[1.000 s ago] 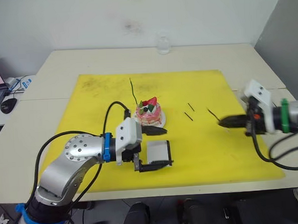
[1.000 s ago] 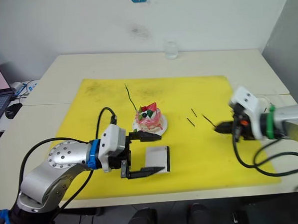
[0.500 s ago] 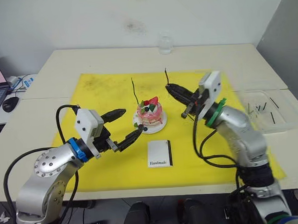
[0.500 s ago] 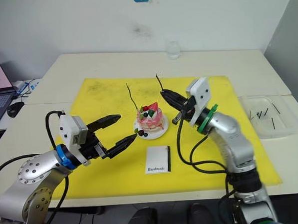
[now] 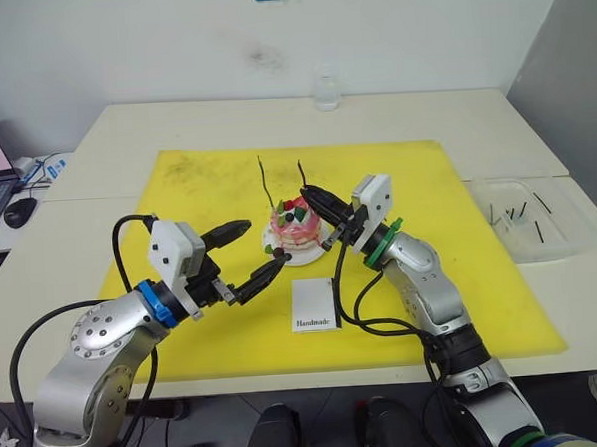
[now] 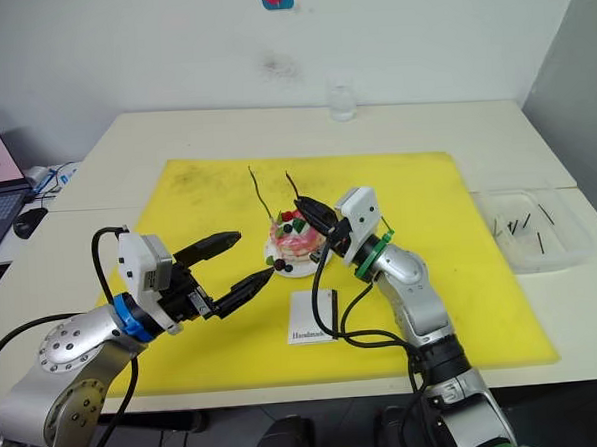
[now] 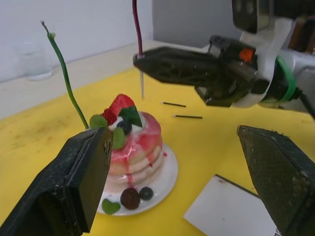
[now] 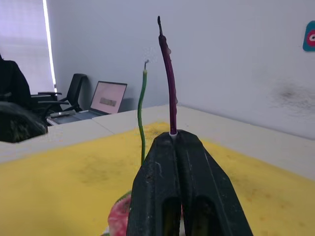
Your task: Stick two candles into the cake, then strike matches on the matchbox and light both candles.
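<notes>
The reddish-brown candle is hanging upright just above the cake, my right claw clamping it. The green candle is standing in the cake. My left claw is hovering spread apart beside the plate.

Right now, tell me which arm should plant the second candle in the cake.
Right. The right gripper is shut on the reddish candle, pale end just above the cake. The left gripper is open and empty beside the plate.
</notes>
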`<act>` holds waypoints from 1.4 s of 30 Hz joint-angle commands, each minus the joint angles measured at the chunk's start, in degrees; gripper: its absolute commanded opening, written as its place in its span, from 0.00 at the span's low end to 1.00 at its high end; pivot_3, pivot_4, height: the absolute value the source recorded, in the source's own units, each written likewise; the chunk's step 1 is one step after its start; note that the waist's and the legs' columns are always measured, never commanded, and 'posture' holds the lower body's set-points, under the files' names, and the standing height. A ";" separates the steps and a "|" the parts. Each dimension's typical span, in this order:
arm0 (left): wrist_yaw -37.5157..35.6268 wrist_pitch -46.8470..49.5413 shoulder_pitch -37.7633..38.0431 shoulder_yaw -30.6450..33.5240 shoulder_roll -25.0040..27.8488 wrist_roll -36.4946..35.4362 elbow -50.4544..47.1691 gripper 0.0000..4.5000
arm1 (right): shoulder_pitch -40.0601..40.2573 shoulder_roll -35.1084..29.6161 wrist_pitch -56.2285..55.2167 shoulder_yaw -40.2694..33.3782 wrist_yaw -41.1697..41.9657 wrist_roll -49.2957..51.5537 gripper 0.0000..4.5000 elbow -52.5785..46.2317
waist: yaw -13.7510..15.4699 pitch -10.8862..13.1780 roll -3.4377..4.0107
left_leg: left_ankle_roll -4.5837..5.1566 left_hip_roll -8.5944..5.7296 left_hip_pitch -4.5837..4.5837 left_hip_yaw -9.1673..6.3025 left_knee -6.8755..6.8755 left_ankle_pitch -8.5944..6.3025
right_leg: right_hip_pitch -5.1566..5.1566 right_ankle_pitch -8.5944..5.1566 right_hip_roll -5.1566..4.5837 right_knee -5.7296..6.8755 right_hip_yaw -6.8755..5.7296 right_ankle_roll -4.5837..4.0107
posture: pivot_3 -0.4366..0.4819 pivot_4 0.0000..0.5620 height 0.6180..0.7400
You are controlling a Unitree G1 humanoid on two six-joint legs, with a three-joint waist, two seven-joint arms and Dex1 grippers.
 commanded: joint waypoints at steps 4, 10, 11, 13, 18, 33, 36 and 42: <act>0.10 1.49 -1.04 0.62 0.66 -2.74 -1.19 1.00 | -1.66 0.50 -4.42 -0.98 -0.58 -1.06 0.00 2.51 | -0.08 0.00 0.00 | 0.00 0.02 -0.01 0.04 -0.05 0.00 | -0.04 -0.05 0.02 -0.01 0.04 -0.06 | 0.48 0.27 1.00; 0.25 2.08 -1.28 0.87 1.14 -3.36 -0.87 1.00 | -1.10 0.42 -4.33 -0.56 -0.69 -1.32 0.00 3.44 | -0.08 0.00 0.00 | 0.00 0.05 0.00 0.05 -0.08 0.00 | -0.05 -0.05 0.05 -0.02 0.06 -0.07 | 0.48 0.27 1.00; 0.26 2.13 -1.34 0.88 1.16 -3.36 -0.85 1.00 | -0.95 0.42 -4.04 -0.49 -0.54 -1.16 0.00 3.38 | -0.09 0.00 0.00 | 0.00 0.05 0.00 0.05 -0.08 0.00 | -0.05 -0.05 0.05 -0.01 0.06 -0.07 | 0.48 0.27 1.00; 0.21 2.18 -1.55 0.74 1.13 -3.19 -0.73 1.00 | -0.58 0.45 -3.81 -0.16 -0.22 -1.09 0.00 3.23 | -0.08 0.00 0.00 | 0.00 0.05 0.00 0.05 -0.08 0.00 | -0.05 -0.05 0.05 -0.01 0.06 -0.07 | 0.48 0.27 1.00; -0.13 2.15 -1.96 -0.26 1.10 -2.70 -0.77 1.00 | -0.23 0.60 -4.33 0.32 -0.35 -1.70 0.00 3.87 | -0.08 0.00 0.00 | 0.00 0.05 -0.01 0.06 -0.10 0.00 | -0.07 -0.05 0.05 -0.02 0.07 -0.07 | 0.48 0.27 1.00; -0.56 2.24 -2.45 -0.62 1.72 -2.73 -0.62 1.00 | 0.48 0.30 -5.17 -0.17 -0.92 -2.91 0.00 3.02 | -0.08 0.00 0.00 | 0.00 0.06 -0.01 0.08 -0.13 0.00 | -0.09 -0.06 0.05 -0.04 0.10 -0.08 | 0.48 0.27 1.00; -0.76 2.05 -2.22 -0.59 1.90 -2.64 -0.62 1.00 | 1.11 0.21 -4.93 -0.52 -0.94 -2.26 0.00 1.02 | -0.08 0.00 0.00 | 0.00 0.06 -0.02 0.08 -0.15 0.00 | -0.12 -0.07 0.05 -0.05 0.11 -0.09 | 0.48 0.27 1.00; -1.07 1.71 -1.86 -0.96 1.94 -2.27 -0.73 1.00 | 2.57 -0.07 -4.23 -0.12 -0.92 -2.63 0.00 0.18 | -0.09 0.00 0.00 | 0.00 0.06 -0.07 0.11 -0.18 0.00 | -0.22 -0.07 0.05 -0.05 0.14 -0.09 | 0.48 0.27 1.00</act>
